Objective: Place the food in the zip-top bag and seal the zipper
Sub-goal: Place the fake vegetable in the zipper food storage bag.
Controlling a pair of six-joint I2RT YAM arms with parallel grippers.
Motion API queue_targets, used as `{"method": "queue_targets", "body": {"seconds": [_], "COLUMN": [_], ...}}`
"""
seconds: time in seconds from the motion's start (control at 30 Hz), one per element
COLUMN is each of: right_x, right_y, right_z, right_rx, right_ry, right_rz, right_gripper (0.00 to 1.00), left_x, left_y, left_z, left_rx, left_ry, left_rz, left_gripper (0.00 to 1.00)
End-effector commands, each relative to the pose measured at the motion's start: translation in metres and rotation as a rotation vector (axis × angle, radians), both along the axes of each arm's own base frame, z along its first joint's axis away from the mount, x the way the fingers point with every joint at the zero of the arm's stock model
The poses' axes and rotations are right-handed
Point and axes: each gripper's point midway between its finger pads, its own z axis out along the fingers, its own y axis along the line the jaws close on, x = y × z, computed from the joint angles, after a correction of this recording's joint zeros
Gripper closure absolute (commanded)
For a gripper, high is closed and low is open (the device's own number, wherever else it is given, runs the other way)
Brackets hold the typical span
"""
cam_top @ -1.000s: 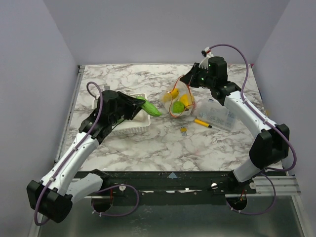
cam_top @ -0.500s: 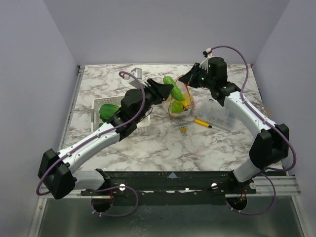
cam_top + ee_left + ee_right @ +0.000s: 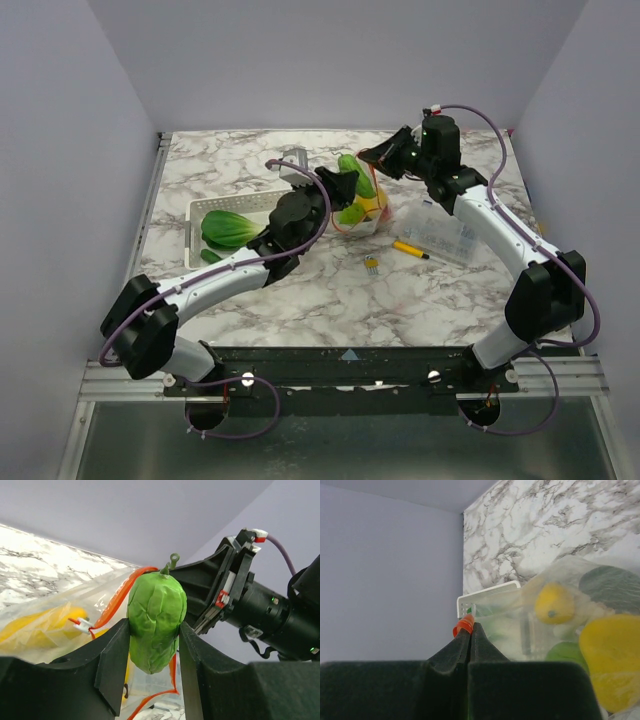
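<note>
A leafy green piece [image 3: 228, 228] lies in the white basket [image 3: 196, 212], partly hidden by my arm. My left claw [image 3: 152, 630] clamps a green toy vegetable [image 3: 156, 605] beside the zip-top bag [image 3: 368, 212]; I can make out the bag's mouth. My right claw [image 3: 471, 631] pinches the zipper [image 3: 464, 625]. The marble bench [image 3: 300, 290] is enclosed by lilac walls [image 3: 300, 60].

Right claw [image 3: 470, 628] pinches the thin orange-red zipper strip [image 3: 463, 625] of the clear floppy plastic bag [image 3: 520, 610]; yellow plastic toy fruits [image 3: 554, 603] sit inside, marbled table [image 3: 545, 520] behind.
</note>
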Motion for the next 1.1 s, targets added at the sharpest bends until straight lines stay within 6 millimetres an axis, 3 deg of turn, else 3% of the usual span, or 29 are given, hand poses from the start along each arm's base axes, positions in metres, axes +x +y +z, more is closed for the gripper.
{"method": "queue_targets", "body": {"seconds": [0.0, 0.1, 0.27, 0.37, 0.53, 0.63, 0.67, 0.77, 0.83, 0.9, 0.93, 1.07], "right_x": [0.002, 0.002, 0.004, 0.001, -0.002, -0.001, -0.001, 0.001, 0.004, 0.005, 0.006, 0.009], "right_y": [0.002, 0.000, 0.002, 0.004, 0.009, 0.011, 0.011, 0.011, 0.010, 0.011, 0.011, 0.009], "right_z": [0.041, 0.049, 0.058, 0.053, 0.043, 0.039, 0.039, 0.036, 0.031, 0.028, 0.027, 0.028], "right_rx": [0.156, 0.191, 0.231, 0.267, 0.323, 0.327, 0.325, 0.302, 0.273, 0.259, 0.253, 0.235], "right_ry": [-0.028, -0.032, -0.050, -0.028, 0.022, 0.038, 0.036, 0.033, 0.035, 0.039, 0.037, 0.028], "right_rz": [-0.052, -0.070, -0.072, -0.065, -0.050, -0.047, -0.043, -0.044, -0.054, -0.045, -0.045, -0.062], "right_gripper": [0.99, 0.99, 0.99, 0.99, 0.99, 0.99, 0.99, 0.99, 0.99, 0.99, 0.99, 0.99], "left_x": [0.003, 0.001, -0.017, -0.024, -0.013, -0.004, -0.002, -0.004, -0.008, -0.013, -0.017, -0.037], "left_y": [0.000, -0.006, -0.036, -0.041, -0.047, -0.051, -0.051, -0.033, -0.017, -0.008, -0.004, 0.012], "left_z": [-0.016, -0.037, -0.066, -0.067, -0.078, -0.089, -0.094, -0.112, -0.110, -0.100, -0.092, -0.067], "left_rx": [0.041, 0.057, 0.052, 0.012, 0.046, 0.114, 0.145, 0.223, 0.269, 0.286, 0.294, 0.349], "left_ry": [-0.027, 0.008, 0.134, 0.153, 0.274, 0.389, 0.438, 0.637, 0.663, 0.638, 0.628, 0.592], "left_rz": [0.061, 0.028, -0.156, -0.202, -0.205, -0.213, -0.216, -0.156, -0.120, -0.132, -0.151, -0.230], "left_gripper": [1.00, 1.00, 1.00, 1.00, 0.99, 0.91, 0.86, 0.58, 0.50, 0.27, 0.05, 0.07]}}
